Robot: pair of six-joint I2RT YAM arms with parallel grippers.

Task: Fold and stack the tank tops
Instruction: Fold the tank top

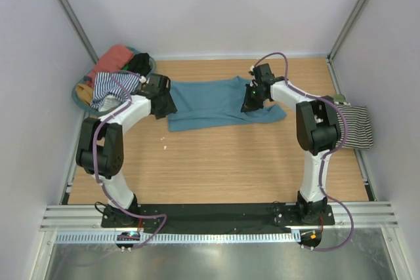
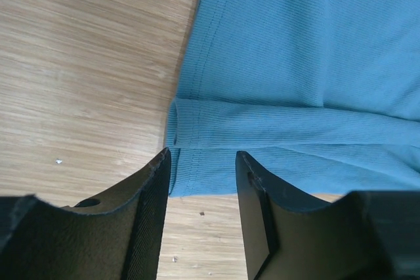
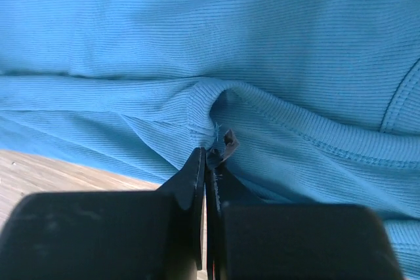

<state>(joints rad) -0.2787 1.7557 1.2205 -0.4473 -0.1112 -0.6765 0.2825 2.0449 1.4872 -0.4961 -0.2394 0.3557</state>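
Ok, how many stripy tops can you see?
2. One striped tank top sits in the clothes pile in the teal basket, far left. The other striped tank top lies flat at the far right. More may be hidden in that pile.

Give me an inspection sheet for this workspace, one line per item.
Surface: wooden table, light grain.
Job's things: teal tank top spread mid-table; striped tank top at the right edge; more tops heaped in the basket, far left.
Clutter: two white specks on the wood.
Grippers: left gripper open, fingers at the teal top's left edge; right gripper shut, pinching a fold of it.
Cables: purple cable along each arm.
Surroundings: pale walls, metal frame posts.
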